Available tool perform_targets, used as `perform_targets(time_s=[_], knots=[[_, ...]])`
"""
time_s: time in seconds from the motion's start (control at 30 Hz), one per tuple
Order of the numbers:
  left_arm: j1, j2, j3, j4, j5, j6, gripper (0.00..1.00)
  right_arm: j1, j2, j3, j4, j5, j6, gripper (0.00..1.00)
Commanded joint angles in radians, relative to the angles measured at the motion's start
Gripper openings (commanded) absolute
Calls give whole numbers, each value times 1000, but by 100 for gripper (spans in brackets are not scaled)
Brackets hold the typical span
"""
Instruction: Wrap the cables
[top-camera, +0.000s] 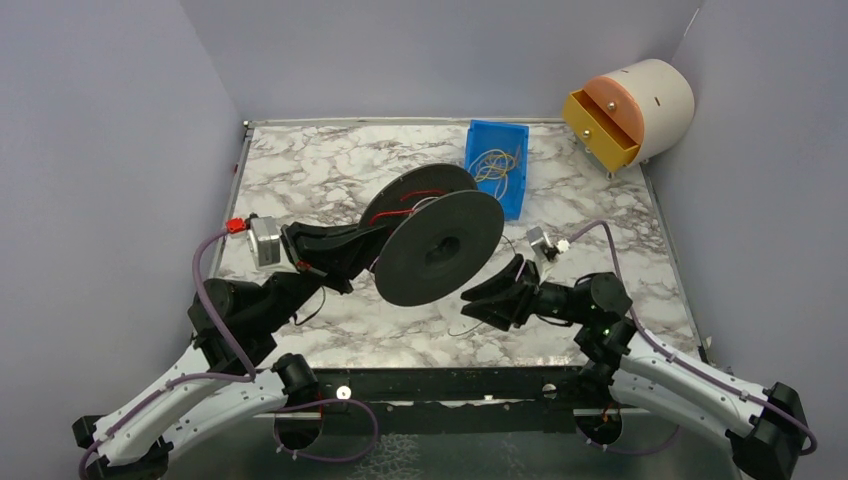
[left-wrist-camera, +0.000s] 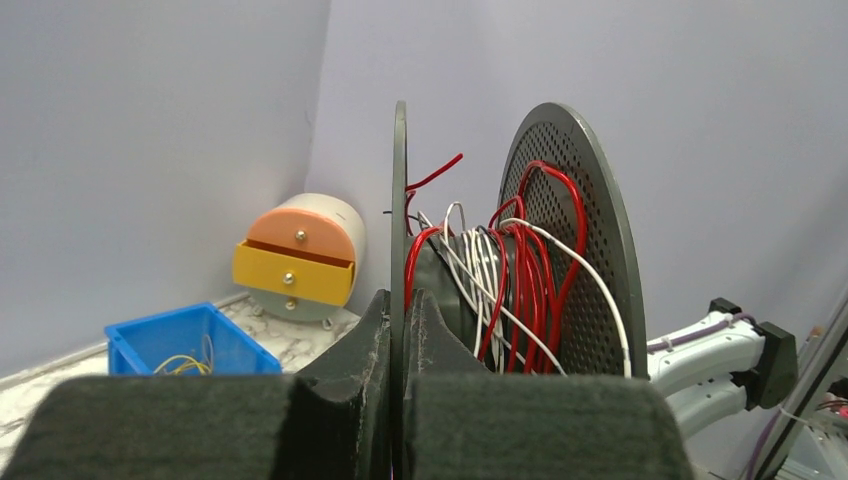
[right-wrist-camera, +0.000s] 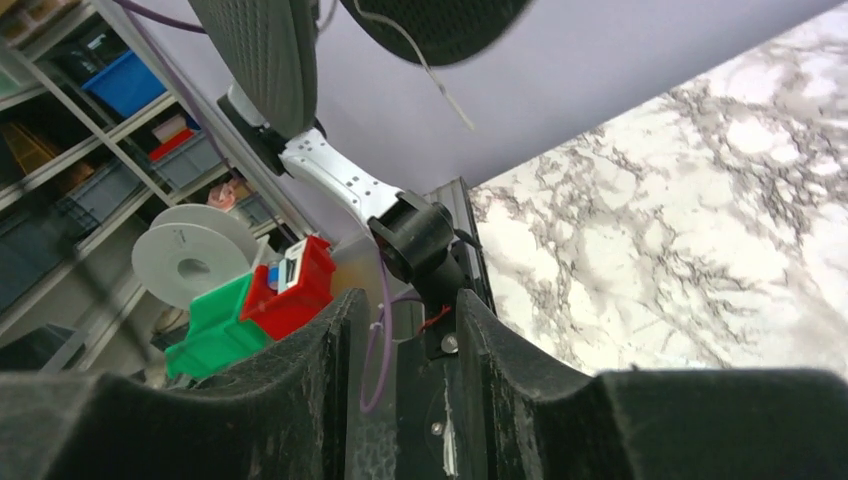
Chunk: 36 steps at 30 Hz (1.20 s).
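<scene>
A black two-flange spool (top-camera: 440, 245) is held up off the marble table (top-camera: 320, 170). My left gripper (top-camera: 372, 252) is shut on the edge of one flange (left-wrist-camera: 399, 200), with a finger (left-wrist-camera: 365, 340) on each side. Thin red cables (left-wrist-camera: 525, 275), with some white strands, are wound loosely round the hub; red loops also show in the top view (top-camera: 408, 197). My right gripper (top-camera: 492, 293) is open and empty, low beside the spool's right. In the right wrist view its fingers (right-wrist-camera: 510, 370) stand apart under the spool (right-wrist-camera: 265, 55), and a white strand (right-wrist-camera: 432, 75) hangs loose.
A blue bin (top-camera: 497, 165) with yellow wires stands at the back. A round white cabinet with a yellow drawer (top-camera: 625, 110) is at the back right. Small grey wrist cameras sit on the grippers at the left (top-camera: 265, 240) and right (top-camera: 540, 241) of the spool.
</scene>
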Motion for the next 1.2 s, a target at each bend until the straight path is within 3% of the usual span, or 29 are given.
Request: perform_targets(time_s=[0.0,0.3,0.57,0.9,1.17], knots=[[0,-30,71,46,-70,43,0,5,-46,-31,-101,65,-38,43],[0,-29,93,-42,-178,147,0,5,-129,-83,-324,301,-87,46],[0,-2,92,-133,-362,284,0,5,-100,-46,-468,455,-110,46],[0,138,97,-199,-627,432,0,4,-40,17,-563,605,-136,46],[0,337,177,-273,-792,502,0,5,-48,54,-630,679,-153,46]])
